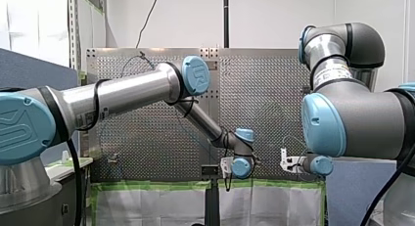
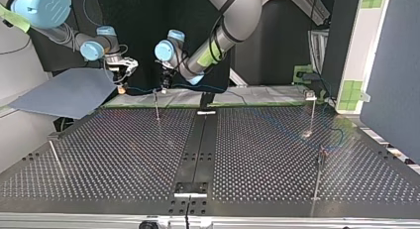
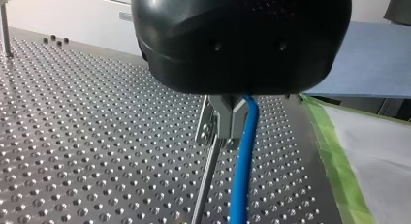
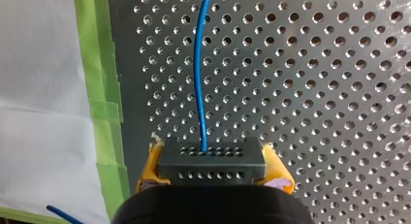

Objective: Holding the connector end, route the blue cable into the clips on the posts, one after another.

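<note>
While my right end effector [image 4: 213,167] pinches the connector [image 4: 212,158] beside green tape [image 4: 99,88], perforated table [image 4: 315,88] stretches ahead.

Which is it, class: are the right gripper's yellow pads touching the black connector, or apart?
Touching. The right wrist view shows the black connector wedged between the yellow pads of the right gripper, one pressed against each side, no gap visible.

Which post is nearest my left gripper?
The far post at the top view's left, directly below my left gripper. The blue cable runs beside its clip. The rest stand away from both arms.
</note>
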